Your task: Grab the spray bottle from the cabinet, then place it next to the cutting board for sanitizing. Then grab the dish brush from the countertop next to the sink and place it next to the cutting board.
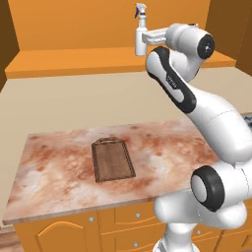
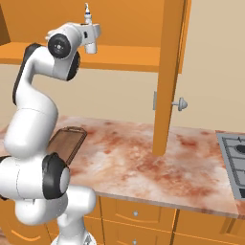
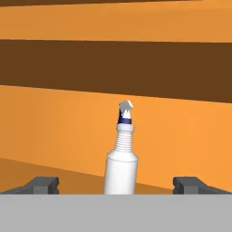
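- Tool [image 3: 116,186] raised to the cabinet [image 1: 98,29] shelf, its jaws spread wide, one dark finger tip [image 3: 43,185] on each side of the spray bottle [image 3: 121,167] in the hand view, neither one touching it.
- Spray bottle stands upright on the orange shelf of the cabinet, a little right of the shelf's middle in the left base view [image 1: 141,32]; its white body, ribbed neck and blue-banded trigger nozzle rise between the spread jaws.
- In the right base view the bottle's nozzle [image 2: 87,12] pokes up just behind the white hand of the arm [image 2: 33,110], which reaches up from the base toward the shelf.
- Cutting board [image 1: 113,159] lies flat on the table [image 1: 54,167], roughly midway between its left and right edges in the left base view, handle end pointing toward the back wall; nothing lies on it.
- In the right base view the board [image 2: 68,141] sits close to the table's left end, partly hidden by the arm.
- Open cabinet door [image 2: 168,72] hangs over the table, seen edge-on, with a grey knob [image 2: 181,104] on its right face.
- Stove grate [image 2: 235,153] sits at the table's right end.
- Orange drawer fronts [image 1: 128,216] run below the table's front edge.
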### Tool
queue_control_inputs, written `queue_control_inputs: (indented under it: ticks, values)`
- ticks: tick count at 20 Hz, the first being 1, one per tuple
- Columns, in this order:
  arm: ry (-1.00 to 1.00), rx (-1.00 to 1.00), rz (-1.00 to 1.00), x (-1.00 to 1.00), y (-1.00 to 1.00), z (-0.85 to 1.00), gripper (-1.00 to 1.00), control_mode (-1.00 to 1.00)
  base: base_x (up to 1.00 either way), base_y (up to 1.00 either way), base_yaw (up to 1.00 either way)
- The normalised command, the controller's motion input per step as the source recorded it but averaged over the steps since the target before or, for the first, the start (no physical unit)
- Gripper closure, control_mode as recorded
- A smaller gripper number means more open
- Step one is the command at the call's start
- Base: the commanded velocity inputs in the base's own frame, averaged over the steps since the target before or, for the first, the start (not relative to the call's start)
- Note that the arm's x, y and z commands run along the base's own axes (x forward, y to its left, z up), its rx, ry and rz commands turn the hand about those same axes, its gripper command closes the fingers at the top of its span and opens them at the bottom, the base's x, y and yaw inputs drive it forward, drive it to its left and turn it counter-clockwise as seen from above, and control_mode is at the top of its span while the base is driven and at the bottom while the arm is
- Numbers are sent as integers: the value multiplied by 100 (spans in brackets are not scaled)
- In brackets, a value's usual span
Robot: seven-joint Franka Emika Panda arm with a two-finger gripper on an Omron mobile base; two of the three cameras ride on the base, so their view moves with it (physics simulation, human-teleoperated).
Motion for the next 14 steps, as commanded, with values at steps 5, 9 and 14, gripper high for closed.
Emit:
queue_control_inputs:
  ticks: [5, 9, 14]
  values:
    - [0, 0, 0, 35, 1, 0, -100, -100, 0, 0, 0]
    - [5, 0, 0, 36, 0, 0, -100, -100, 0, 0, 0]
    - [8, 0, 0, 44, 3, 0, -100, -100, 0, 0, 0]
